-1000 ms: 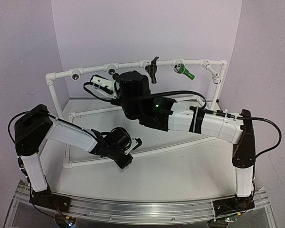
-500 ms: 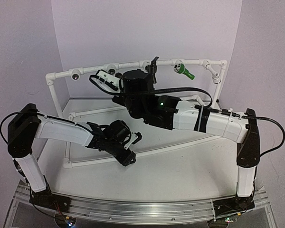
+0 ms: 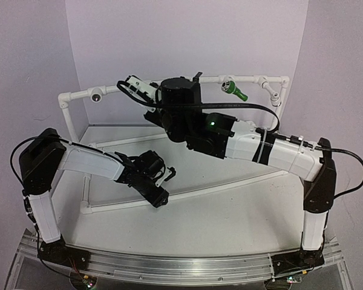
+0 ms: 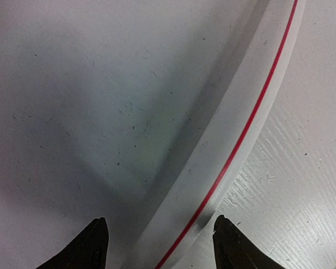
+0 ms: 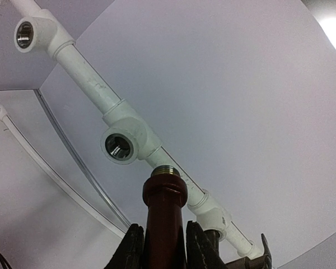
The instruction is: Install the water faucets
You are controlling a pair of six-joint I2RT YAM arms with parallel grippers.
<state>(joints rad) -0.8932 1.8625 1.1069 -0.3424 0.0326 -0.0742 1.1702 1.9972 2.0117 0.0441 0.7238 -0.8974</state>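
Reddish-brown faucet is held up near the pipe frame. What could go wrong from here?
1. In the wrist view, the reddish-brown tap faucet in the right gripper has its threaded end below and right of the open white tee socket; pushing now might hit the rim or cross-thread.
2. The right arm crowds the black faucet on the frame and could knock it.
3. The open left gripper hovers over the red-striped white pipe, bracing nothing, so the frame may shift.
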